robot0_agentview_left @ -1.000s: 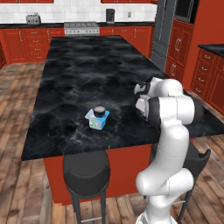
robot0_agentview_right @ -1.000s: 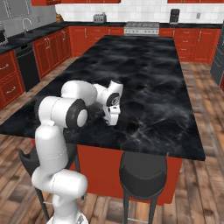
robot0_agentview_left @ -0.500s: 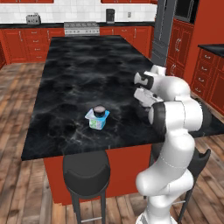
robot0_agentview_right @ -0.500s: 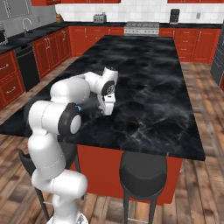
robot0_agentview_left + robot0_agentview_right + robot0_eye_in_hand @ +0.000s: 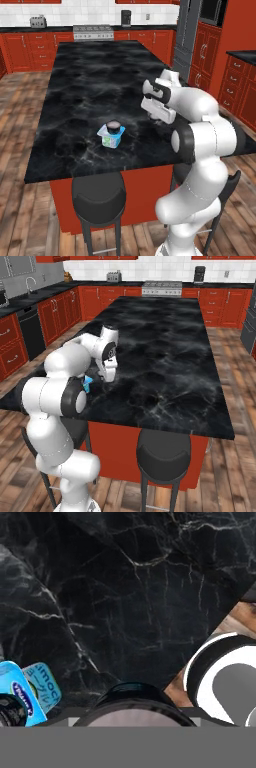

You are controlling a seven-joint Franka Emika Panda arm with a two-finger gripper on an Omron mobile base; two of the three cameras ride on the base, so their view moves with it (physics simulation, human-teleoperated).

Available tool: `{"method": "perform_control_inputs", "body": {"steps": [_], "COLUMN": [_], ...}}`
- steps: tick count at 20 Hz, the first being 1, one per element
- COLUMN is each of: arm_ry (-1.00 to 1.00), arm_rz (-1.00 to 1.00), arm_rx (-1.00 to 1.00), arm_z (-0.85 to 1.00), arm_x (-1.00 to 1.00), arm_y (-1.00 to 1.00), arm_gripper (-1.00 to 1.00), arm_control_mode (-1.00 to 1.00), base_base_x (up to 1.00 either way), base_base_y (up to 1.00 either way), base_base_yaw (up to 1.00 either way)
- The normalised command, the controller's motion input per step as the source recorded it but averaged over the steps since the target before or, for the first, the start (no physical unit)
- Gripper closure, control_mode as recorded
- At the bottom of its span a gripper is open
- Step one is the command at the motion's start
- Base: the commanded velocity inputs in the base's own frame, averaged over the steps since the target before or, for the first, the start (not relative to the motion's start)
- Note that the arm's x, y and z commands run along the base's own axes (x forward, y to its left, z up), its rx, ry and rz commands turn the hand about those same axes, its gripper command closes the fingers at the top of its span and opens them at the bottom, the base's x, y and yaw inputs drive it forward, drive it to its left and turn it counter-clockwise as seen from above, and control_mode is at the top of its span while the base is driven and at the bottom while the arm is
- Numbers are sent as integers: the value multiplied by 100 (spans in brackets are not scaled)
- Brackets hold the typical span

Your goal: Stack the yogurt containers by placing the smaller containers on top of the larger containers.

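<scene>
The larger container, a square-rimmed tub [image 5: 110, 139] with a light-blue top and white sides, stands near the front of the black island counter [image 5: 90, 85]. One smaller container, a dark round cup [image 5: 114, 126], sits on its top. My gripper [image 5: 150, 110] hovers over the counter to the right of the tub, apart from it. In the hand view another small dark cup with a pale top [image 5: 131, 701] sits right at the fingers, and the gripper is shut on it. The tub [image 5: 33, 688] shows at the lower left there. From the right base view the arm hides most of the tub [image 5: 88, 383].
A black stool [image 5: 99, 196] stands below the counter's front edge, under the tub. The counter's front edge and the wooden floor [image 5: 235, 619] lie close to the gripper. Red cabinets [image 5: 30, 55] and a stove [image 5: 93, 32] line the far wall.
The arm has swung its elbow and the hand has turned and drifted a little toward the tub, still carrying the small cup. The tub and the cup on it have stayed put.
</scene>
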Motion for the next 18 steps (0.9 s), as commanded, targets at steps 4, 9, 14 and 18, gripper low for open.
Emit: {"method": "perform_control_inputs", "body": {"steps": [4,9,14,18], "arm_ry": [1,0,-4,-8], "arm_rz": [11,9,9,8], "arm_rx": [0,0,0,0], "arm_z": [22,18,9,0], "arm_x": [0,0,6,27], "arm_y": [65,55,33,26], "arm_gripper": [100,100,100,100], "arm_control_mode": [-100,-100,-100,-100], "base_base_x": [0,0,0,0], "base_base_y": [0,0,0,0], "base_base_yaw": [0,0,0,0]}}
